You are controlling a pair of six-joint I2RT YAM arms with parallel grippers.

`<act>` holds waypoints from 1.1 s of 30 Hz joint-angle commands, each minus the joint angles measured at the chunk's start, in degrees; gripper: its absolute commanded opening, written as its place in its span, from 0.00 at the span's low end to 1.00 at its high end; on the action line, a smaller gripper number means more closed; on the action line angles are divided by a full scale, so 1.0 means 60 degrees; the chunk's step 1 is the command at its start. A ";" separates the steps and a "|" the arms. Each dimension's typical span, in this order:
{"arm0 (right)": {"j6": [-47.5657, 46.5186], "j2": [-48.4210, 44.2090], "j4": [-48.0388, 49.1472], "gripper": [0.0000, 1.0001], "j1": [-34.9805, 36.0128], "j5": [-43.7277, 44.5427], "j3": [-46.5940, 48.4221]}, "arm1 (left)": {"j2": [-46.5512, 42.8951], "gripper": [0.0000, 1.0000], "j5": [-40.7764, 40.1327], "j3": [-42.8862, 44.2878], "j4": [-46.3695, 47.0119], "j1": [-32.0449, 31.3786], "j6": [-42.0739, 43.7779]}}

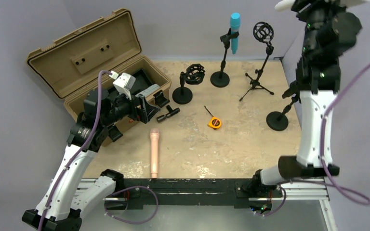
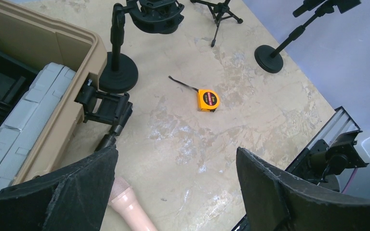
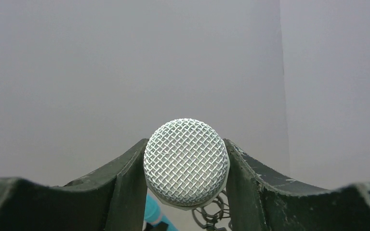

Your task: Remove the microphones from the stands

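My right gripper (image 3: 186, 155) is shut on the silver mesh head of a white microphone (image 3: 186, 162) and holds it high in the air. In the top view the microphone's white body (image 1: 285, 5) pokes out of the raised right gripper (image 1: 302, 5) at the top right. Below it stands a bare black stand (image 1: 277, 120) with a round base, clear of the microphone. A blue microphone (image 1: 234, 32) sits in a stand at the back. My left gripper (image 1: 147, 108) is open and empty, well above the table next to the case; a pink microphone (image 2: 129, 207) lies by its left finger.
An open tan case (image 1: 96, 62) stands at the left. A shock mount on a round base (image 1: 192, 74), a tripod stand with a shock mount (image 1: 262, 33), an orange tape measure (image 1: 215, 122) and a loose black clip (image 1: 167, 114) are on the table.
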 commanded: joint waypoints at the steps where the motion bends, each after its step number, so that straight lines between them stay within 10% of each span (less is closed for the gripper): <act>1: 0.0939 -0.2053 0.1043 0.00 0.0013 -0.1372 -0.1625 | 0.0018 0.90 0.0133 0.0012 0.0445 -0.0036 -0.0078; 19: 0.1055 -0.5959 -0.4044 0.00 0.0609 -0.5203 -0.9129 | 0.0250 0.90 0.0279 0.0129 0.0320 -0.0045 -0.0180; 33: 0.4309 -0.4301 0.1051 0.00 0.6109 -0.7550 -1.3408 | 0.0517 0.89 -0.0028 0.0142 0.0184 -0.0086 -0.0025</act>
